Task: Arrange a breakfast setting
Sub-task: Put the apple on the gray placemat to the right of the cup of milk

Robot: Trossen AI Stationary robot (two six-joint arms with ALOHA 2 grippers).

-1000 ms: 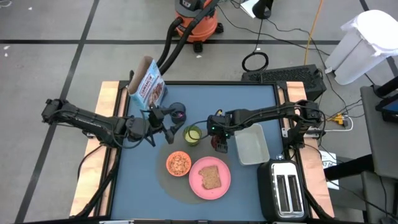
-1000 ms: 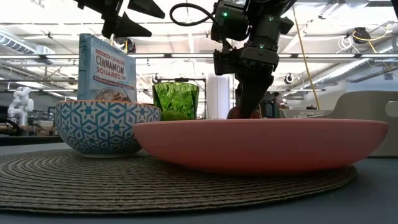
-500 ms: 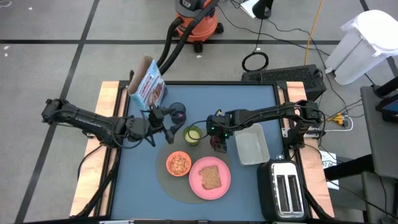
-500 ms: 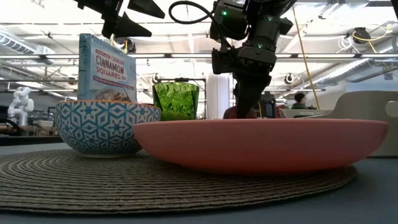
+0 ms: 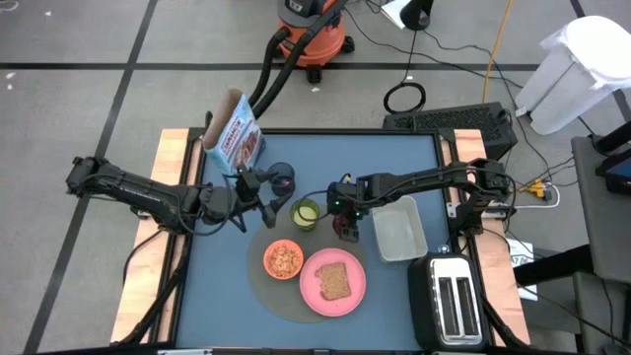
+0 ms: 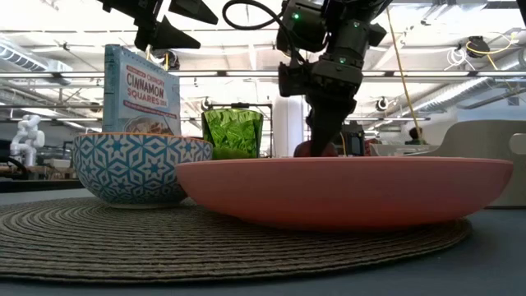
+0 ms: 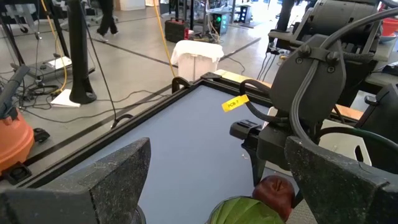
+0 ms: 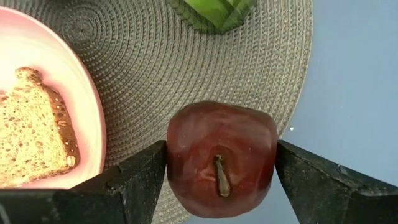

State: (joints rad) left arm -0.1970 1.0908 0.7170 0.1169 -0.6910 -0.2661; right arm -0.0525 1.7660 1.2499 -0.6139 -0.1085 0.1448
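Observation:
The dark red fruit [image 8: 221, 162] sits between the fingers of my right gripper [image 5: 345, 229], over the right edge of the round grey mat [image 5: 268, 294], just right of the green cup [image 5: 306, 212]. On the mat are the pink plate [image 5: 357, 288] with the toast slice [image 5: 334, 282] and the small orange bowl [image 5: 284, 259]. My left gripper [image 5: 258, 202] hangs open above the table beside the dark blue mug [image 5: 281, 178], with nothing between its fingers. The cereal box [image 5: 235, 140] stands at the far left. My right gripper pinches the fruit by its two opposite sides [image 8: 176, 163] between its two fingers [image 8: 140, 177]. The fingers slant steeply down from above. The fruit's stem end [image 8: 219, 175] faces up toward the wrist. The plate hides its underside, so I cannot tell whether it rests on the mat.
A pale grey rectangular tub [image 5: 398, 229] lies right of my right gripper and a black toaster [image 5: 452, 301] stands at the near right corner. Bare blue table [image 5: 345, 163] stretches along the far side. A vacuum [image 5: 314, 30] stands on the floor beyond.
My right gripper has tipped a little, and the fruit between its fingers has shifted slightly toward the green cup.

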